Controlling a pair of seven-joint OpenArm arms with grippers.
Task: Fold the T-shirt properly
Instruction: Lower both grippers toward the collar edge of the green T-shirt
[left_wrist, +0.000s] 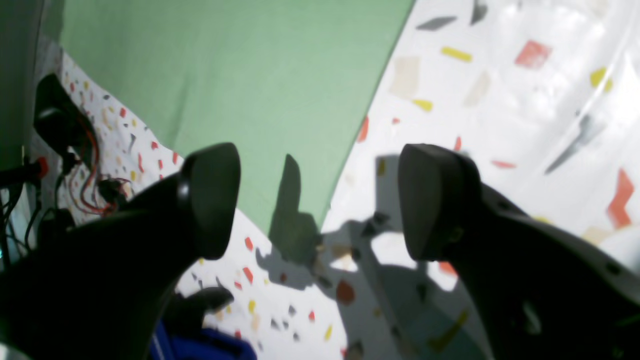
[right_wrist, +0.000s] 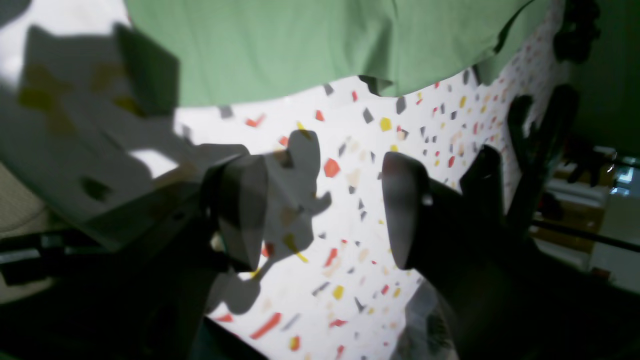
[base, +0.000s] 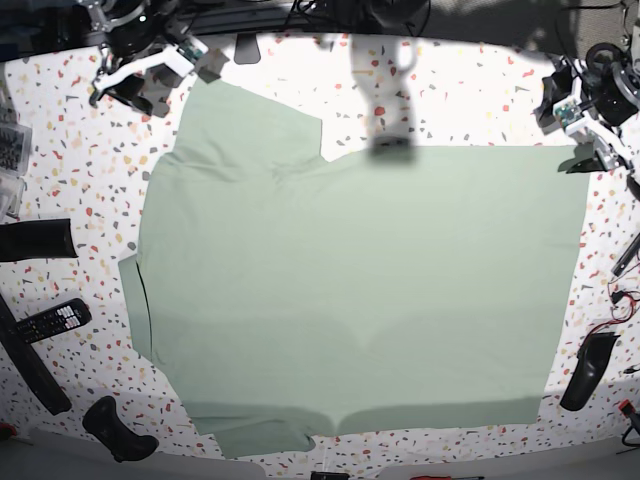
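1. t-shirt (base: 350, 300) lies spread flat over the speckled table (base: 60, 150), filling most of it; no fold made yet, i'd say.
2. left gripper (left_wrist: 320, 200) hangs w/ jaws wide apart, empty, just off a shirt corner, prob lining up a grab.
3. right gripper (right_wrist: 322, 220) also parted, empty, above bare table beside the shirt edge.

One T-shirt (base: 350, 290) lies on one speckled table (base: 60, 150). Two pincers: the left pincer (left_wrist: 320, 200) and the right pincer (right_wrist: 322, 220). One remote control (base: 50, 320) lies at the table's edge.
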